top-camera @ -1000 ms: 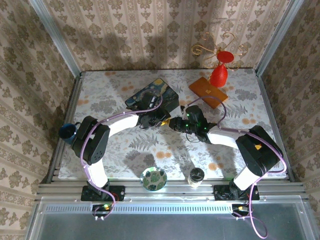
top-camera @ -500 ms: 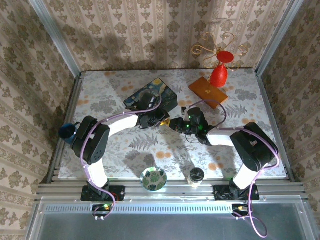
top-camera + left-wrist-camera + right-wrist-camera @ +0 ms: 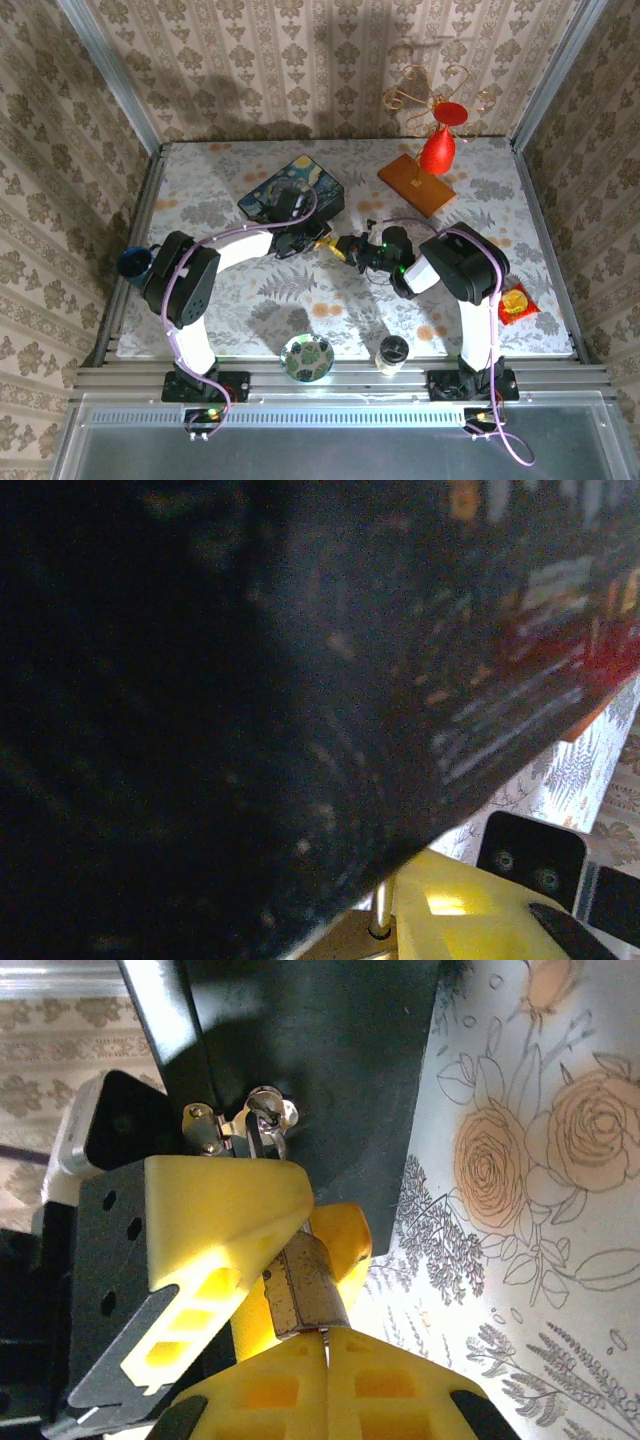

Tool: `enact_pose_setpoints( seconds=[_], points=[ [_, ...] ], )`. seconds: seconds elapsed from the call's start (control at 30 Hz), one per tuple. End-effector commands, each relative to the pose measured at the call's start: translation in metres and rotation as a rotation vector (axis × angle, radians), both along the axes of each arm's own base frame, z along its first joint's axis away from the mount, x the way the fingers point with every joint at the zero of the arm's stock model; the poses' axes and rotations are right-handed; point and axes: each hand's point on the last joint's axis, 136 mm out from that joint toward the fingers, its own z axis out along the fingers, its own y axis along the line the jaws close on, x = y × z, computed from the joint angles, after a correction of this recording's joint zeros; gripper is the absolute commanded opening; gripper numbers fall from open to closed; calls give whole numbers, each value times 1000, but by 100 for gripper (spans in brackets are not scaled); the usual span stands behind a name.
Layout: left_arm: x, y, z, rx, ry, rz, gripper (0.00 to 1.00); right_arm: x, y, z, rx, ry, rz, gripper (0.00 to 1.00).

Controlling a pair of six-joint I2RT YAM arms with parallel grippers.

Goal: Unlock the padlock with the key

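Touching padlock (image 3: 305, 1285): key (image 3: 325, 1348) in right gripper (image 3: 325, 1365)

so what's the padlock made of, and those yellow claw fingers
The padlock looks like brass: dull golden-brown, lightly scuffed. The claw fingers are probably matte yellow plastic, moulded or printed, going by their hollow slots and soft sheen.

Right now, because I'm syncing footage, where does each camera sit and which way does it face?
Top external: above and behind the bases, looking down on the table; both arms, left gripper and right gripper tip to tip.
Left wrist: on the left arm, close against the dark box; its yellow finger below.
Right wrist: on the right arm, facing the padlock and key; its yellow fingers below.
Shared: all three show the dark box.
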Motion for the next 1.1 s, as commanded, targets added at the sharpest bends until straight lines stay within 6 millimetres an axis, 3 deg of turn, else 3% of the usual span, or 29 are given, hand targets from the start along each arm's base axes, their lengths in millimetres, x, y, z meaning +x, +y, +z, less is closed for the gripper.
enact_pose_setpoints(
  seconds=[0.0, 0.27, 0.5, 0.67, 0.73, 0.8, 1.07],
  points=[
    [-6, -42, 60, -201, -111, -128, 0, 14, -1, 16, 106, 57, -80, 0],
    [-3, -46, 71, -239, -151, -129, 0, 24, 7, 19, 227, 207, -145, 0],
    [-2, -46, 73, -248, -164, -123, 0, 37, 7, 29, 291, 233, -209, 0],
    [-1, -45, 71, -246, -170, -115, 0, 38, 6, 25, 301, 260, -221, 0],
    [1, -45, 71, -245, -169, -110, 0, 36, 5, 22, 280, 246, -217, 21],
    [2, -44, 69, -244, -165, -102, 0, 34, 2, 19, 252, 228, -223, 34],
    [5, -37, 57, -217, -132, -79, 0, 21, -17, 5, 160, 193, -248, 44]
  ],
)
